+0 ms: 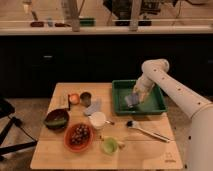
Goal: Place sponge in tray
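From my station I saw the table [50,150], with the green tray [152,106] at its 2 o'clock corner, and over the tray the gripper [134,98] clenched on the sponge [131,101], held just above the floor.

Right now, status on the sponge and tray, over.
End effector inside green tray, low over its floor. Sponge at its tip, inside the tray. Nothing blocking.
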